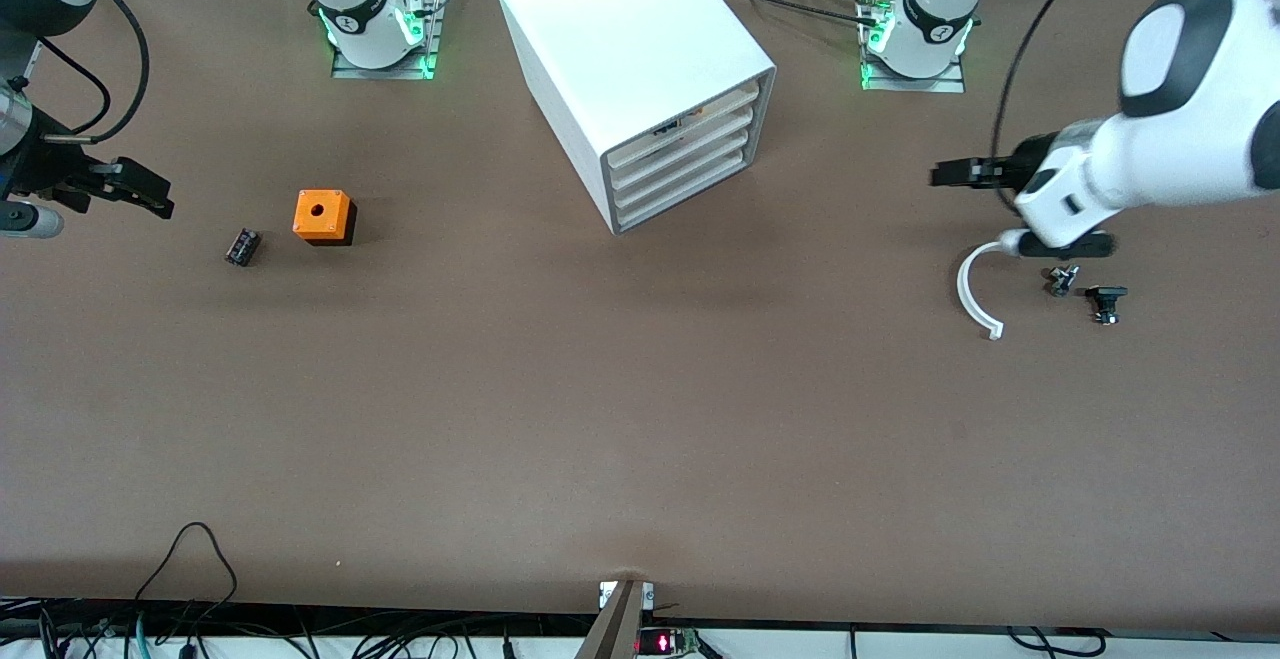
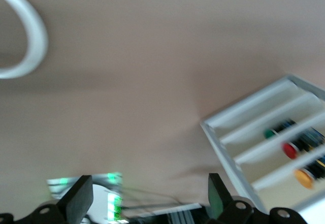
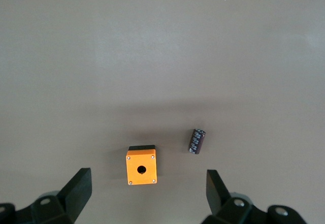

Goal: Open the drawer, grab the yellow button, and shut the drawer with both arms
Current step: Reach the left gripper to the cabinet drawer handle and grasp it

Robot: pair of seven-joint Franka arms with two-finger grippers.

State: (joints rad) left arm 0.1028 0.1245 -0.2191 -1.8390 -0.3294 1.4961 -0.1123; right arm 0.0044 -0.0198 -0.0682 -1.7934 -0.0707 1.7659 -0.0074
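The white cabinet (image 1: 640, 59) stands at the middle of the table near the robots' bases. Its top drawer (image 1: 690, 121) sits flush with the three below it. In the left wrist view the cabinet front (image 2: 228, 148) shows, with the orange-capped button (image 2: 304, 178) lying in the drawer nearest the cabinet's top. My left gripper (image 1: 950, 174) (image 2: 147, 201) is open and empty, over the table toward the left arm's end, well apart from the cabinet. My right gripper (image 1: 150, 197) (image 3: 147, 191) is open and empty, over the right arm's end of the table.
An orange cube box with a hole (image 1: 324, 216) (image 3: 141, 165) and a small black cylinder (image 1: 242, 246) (image 3: 197, 140) lie near the right gripper. A white curved strip (image 1: 975, 291) (image 2: 30, 36) and two small black parts (image 1: 1062, 280) (image 1: 1105, 302) lie under the left arm. Green- and red-capped buttons (image 2: 290, 150) lie in lower drawers.
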